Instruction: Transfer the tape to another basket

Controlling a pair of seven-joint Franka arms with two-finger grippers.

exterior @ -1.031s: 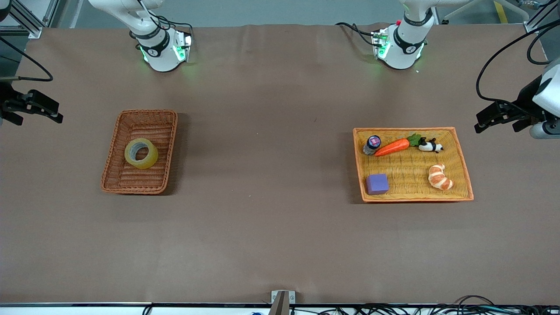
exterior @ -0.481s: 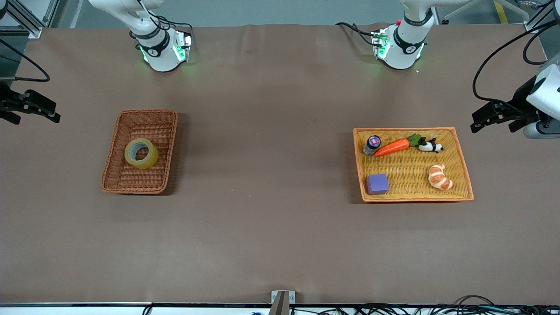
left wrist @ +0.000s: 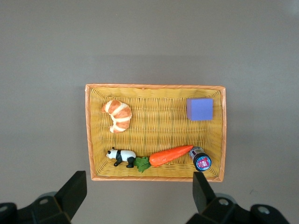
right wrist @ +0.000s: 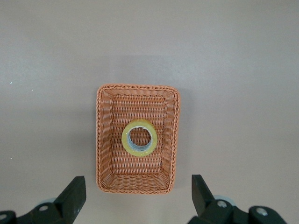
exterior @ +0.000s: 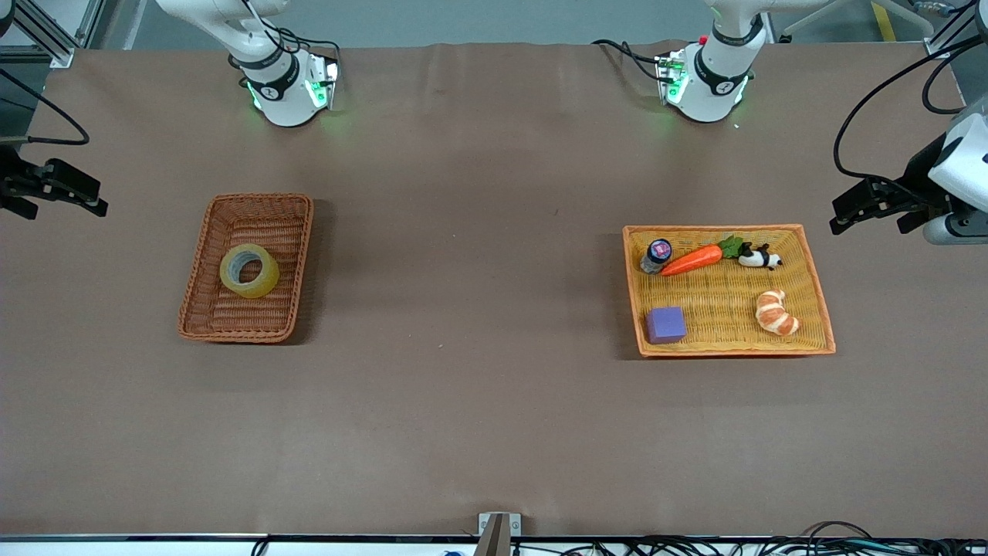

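The tape [exterior: 248,270], a yellowish translucent roll, lies flat in the middle of the dark reddish-brown basket [exterior: 258,198] toward the right arm's end of the table. The right wrist view shows the tape [right wrist: 139,137] in the basket [right wrist: 138,87] from straight above. My right gripper [exterior: 65,208] hangs high up at that end, open and empty, its jaws wide apart in the right wrist view [right wrist: 138,186]. My left gripper [exterior: 868,226] hangs high at the other end, open and empty, over the table beside the tray, as the left wrist view [left wrist: 139,186] shows.
A shallow orange-yellow tray [exterior: 718,228] toward the left arm's end holds a carrot [exterior: 691,260], a toy panda [exterior: 760,258], a small bottle [exterior: 656,255], a croissant [exterior: 776,312] and a purple block [exterior: 665,324]. Bare brown tabletop lies between basket and tray.
Both grippers have drifted slightly at the table's ends. The tape, basket and tray have not moved.
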